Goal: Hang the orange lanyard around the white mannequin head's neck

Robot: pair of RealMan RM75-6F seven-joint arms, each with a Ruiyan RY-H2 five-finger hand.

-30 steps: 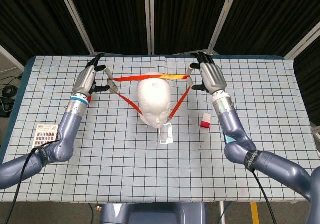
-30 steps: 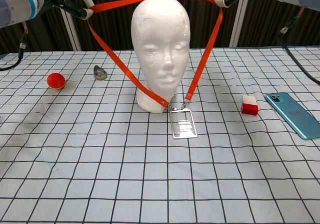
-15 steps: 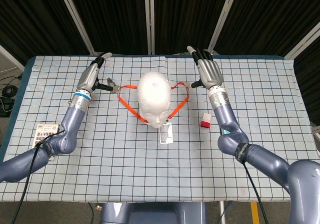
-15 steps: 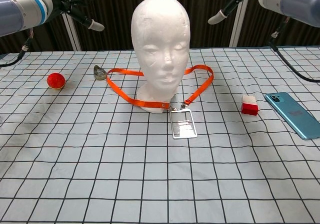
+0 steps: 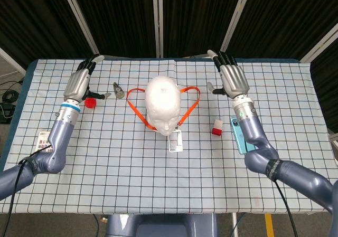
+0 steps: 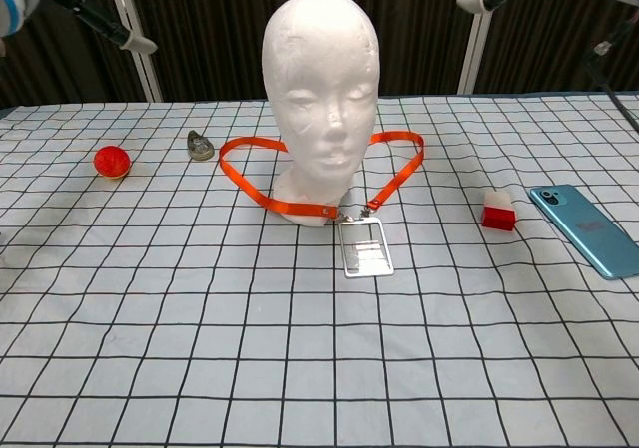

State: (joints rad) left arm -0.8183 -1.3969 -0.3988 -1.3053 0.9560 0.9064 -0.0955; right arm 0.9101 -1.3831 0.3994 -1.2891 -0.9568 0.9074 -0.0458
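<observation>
- Your left hand (image 5: 78,84) and right hand (image 5: 231,79) hover spread, holding nothing.
- The orange lanyard (image 6: 397,179) lies looped around the white mannequin head (image 6: 320,79).

The tablecloth (image 6: 150,368) is pale blue-white with a black grid, set against black curtains (image 5: 121,15) with white poles. A white head (image 6: 321,89) stands inside an orange lanyard (image 6: 245,184) whose badge holder (image 6: 364,247) is clear and silvery; near it lie a red ball (image 6: 112,161), a red-and-white block (image 6: 497,211) and a teal phone (image 6: 589,228). The left hand (image 5: 78,83) and right hand (image 5: 231,78) are grey metal with black fingers, on blue-grey arms.
</observation>
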